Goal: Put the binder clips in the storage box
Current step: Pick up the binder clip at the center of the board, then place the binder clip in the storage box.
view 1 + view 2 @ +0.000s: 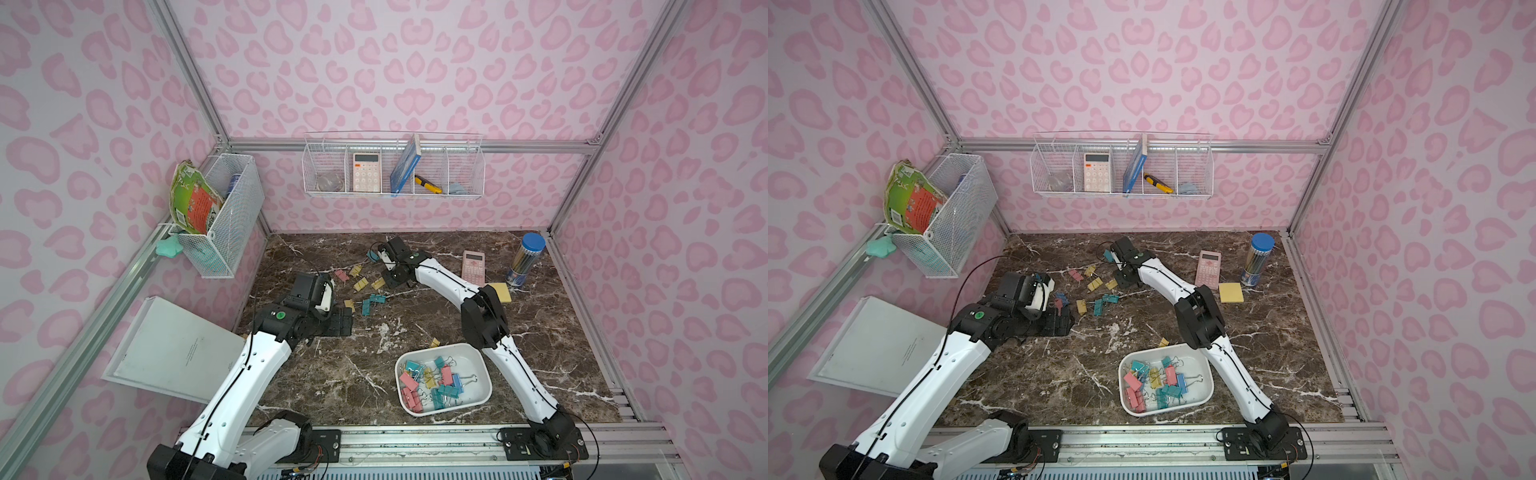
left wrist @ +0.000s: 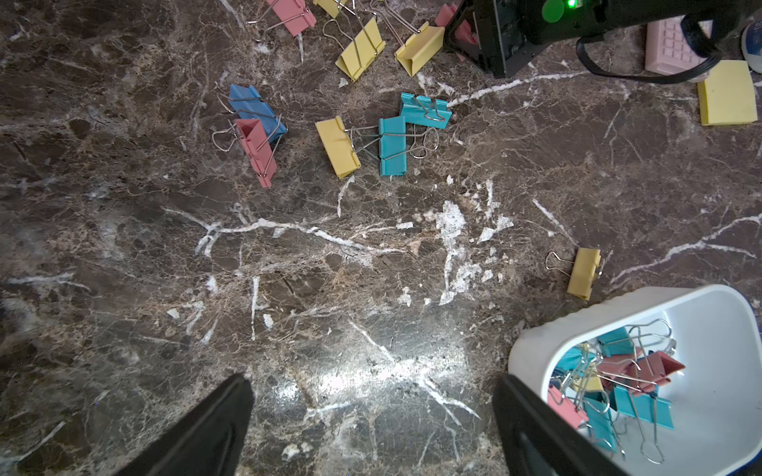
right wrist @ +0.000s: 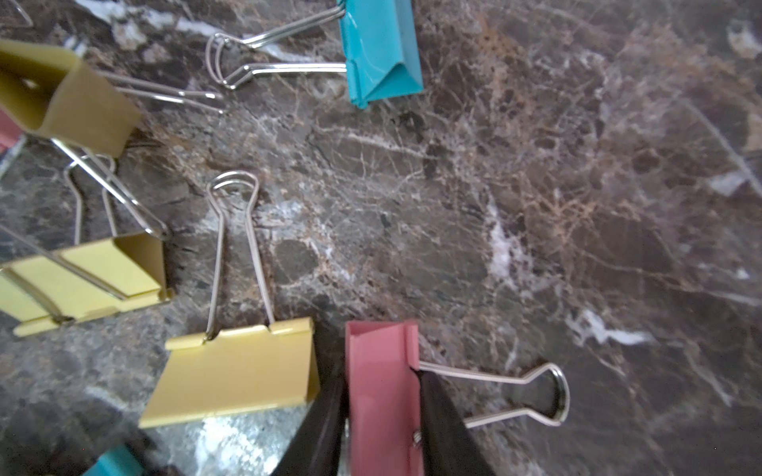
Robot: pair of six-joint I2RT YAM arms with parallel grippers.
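In both top views the storage box (image 1: 478,365) lies on the marble table (image 1: 540,340). A heap of binder clips (image 1: 432,384) in pink, yellow, teal and blue covers much of its floor. A lone yellow clip (image 1: 434,343) rests on the table just beside the box's rim. The loose clips (image 1: 365,286) are scattered well apart from the box, beyond its far side. The right gripper (image 1: 390,279) points down at the edge of that scatter farthest from the box, and from above its load is hidden beneath it. The left gripper (image 1: 1059,323) hangs high over the table at the near edge of the scatter, also well apart from the box.

In the left wrist view, the left gripper's fingers (image 2: 206,432) stand wide apart with only bare marble between them. A rounded corner of the storage box (image 2: 532,350) sits just beside one finger, with tangled clips inside. The lone yellow clip (image 2: 583,274) lies just outside the rim. Farther from the box lie yellow, teal, blue and pink loose clips (image 2: 363,140), and past them stands the right gripper (image 2: 470,39).

In the right wrist view, the right gripper (image 3: 381,371) has its jaws closing around a pink clip (image 3: 377,420), whose wire handle sticks out sideways. Whether the clip is off the marble is hard to tell. A yellow neighbour (image 3: 235,366) lies just beside it, and a teal clip (image 3: 381,49) lies farther off.
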